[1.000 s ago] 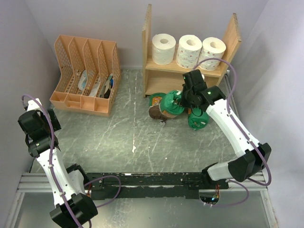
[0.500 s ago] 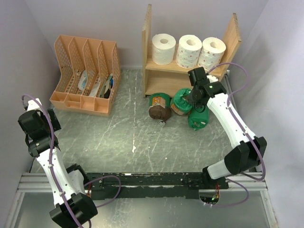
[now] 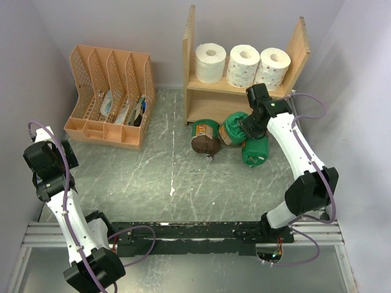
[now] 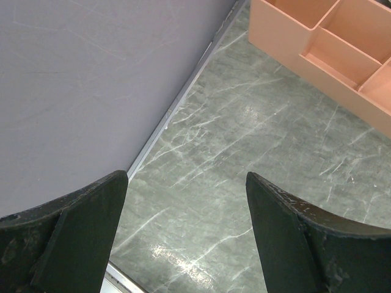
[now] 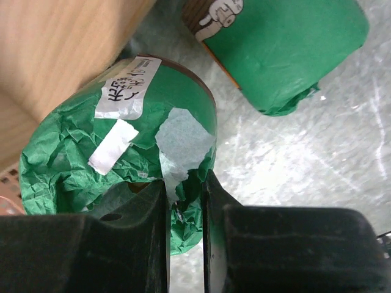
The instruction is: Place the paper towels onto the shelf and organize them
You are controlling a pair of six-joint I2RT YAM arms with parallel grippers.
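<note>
Between narrowed fingers of the right gripper (image 5: 183, 190), wrapper of a green roll (image 5: 116, 128); now dragged nearer the shelf (image 5: 61, 49) just beyond, likely for shelving next.

An orange plastic file organizer (image 3: 91, 73) stood at the far left of the table (image 3: 183, 183), close to the back wall (image 3: 116, 24). It had four upright slots, open at the top. Some flat packets and papers (image 3: 112, 104) leaned inside several slots; what they were could not be told. The table top was grey-green with white veins, like marble. The walls were pale lilac. A silver metal frame (image 3: 183, 271) ran along the near edge.
</note>
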